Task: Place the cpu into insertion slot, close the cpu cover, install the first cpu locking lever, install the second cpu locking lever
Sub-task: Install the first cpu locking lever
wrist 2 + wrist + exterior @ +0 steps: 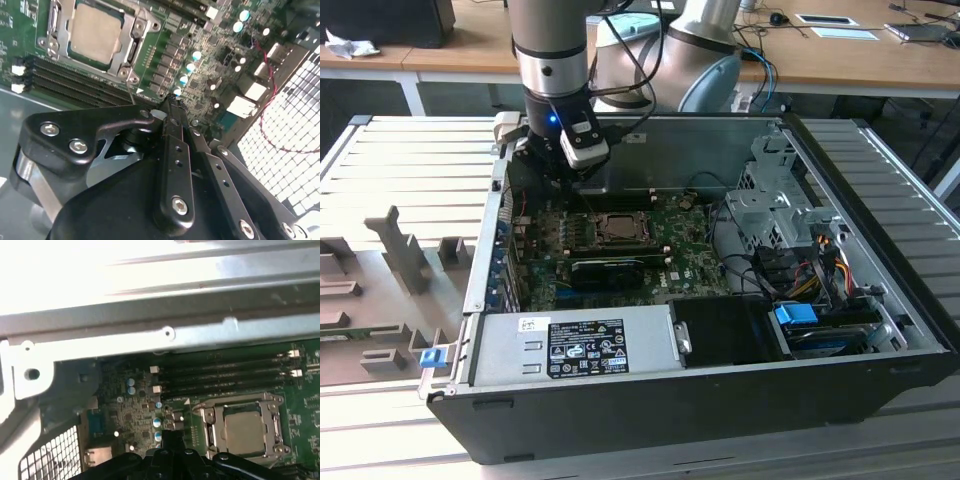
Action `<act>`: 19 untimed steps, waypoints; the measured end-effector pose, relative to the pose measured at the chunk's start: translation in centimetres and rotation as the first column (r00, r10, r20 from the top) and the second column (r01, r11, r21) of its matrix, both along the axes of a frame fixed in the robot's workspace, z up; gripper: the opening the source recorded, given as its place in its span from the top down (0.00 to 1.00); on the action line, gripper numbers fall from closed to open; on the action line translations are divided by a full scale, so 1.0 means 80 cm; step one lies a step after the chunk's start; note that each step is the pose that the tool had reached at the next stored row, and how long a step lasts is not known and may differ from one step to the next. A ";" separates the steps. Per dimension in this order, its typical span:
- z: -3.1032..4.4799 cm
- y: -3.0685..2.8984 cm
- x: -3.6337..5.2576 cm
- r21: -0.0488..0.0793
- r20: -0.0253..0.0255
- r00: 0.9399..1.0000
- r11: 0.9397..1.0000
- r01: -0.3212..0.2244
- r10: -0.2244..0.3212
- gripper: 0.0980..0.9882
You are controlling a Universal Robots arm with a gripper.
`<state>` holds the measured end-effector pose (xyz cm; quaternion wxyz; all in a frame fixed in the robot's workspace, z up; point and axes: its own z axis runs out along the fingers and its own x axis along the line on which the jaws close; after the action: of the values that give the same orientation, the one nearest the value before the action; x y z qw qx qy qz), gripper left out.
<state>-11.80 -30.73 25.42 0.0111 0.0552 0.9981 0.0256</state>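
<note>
Silver cpu cover (131, 47) partly cropped, tool (172, 104) apparently closed

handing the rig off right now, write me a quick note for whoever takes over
Gripper: low beside the insertion slot, close to a thin wire lever; it is not carrying the cpu.
Things: the cpu sits in the insertion slot, and the cpu cover lies flat over its edges.
Done: cpu placed, cover closed.
Left: that lever stands up at the slot's corner, so it looks unlocked. I cannot tell the other lever's state.
</note>
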 end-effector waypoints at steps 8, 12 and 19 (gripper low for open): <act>-0.0011 0.0056 -0.003 0.001 0.000 0.999 0.999 -0.035 0.035 0.99; -0.0017 0.0058 -0.004 0.001 0.000 0.993 0.993 -0.120 0.120 0.99; -0.0016 0.0169 -0.004 0.002 0.000 0.988 0.988 -0.155 0.155 0.99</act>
<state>-12.10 -29.38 25.30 0.0090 -0.0227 0.9993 0.0272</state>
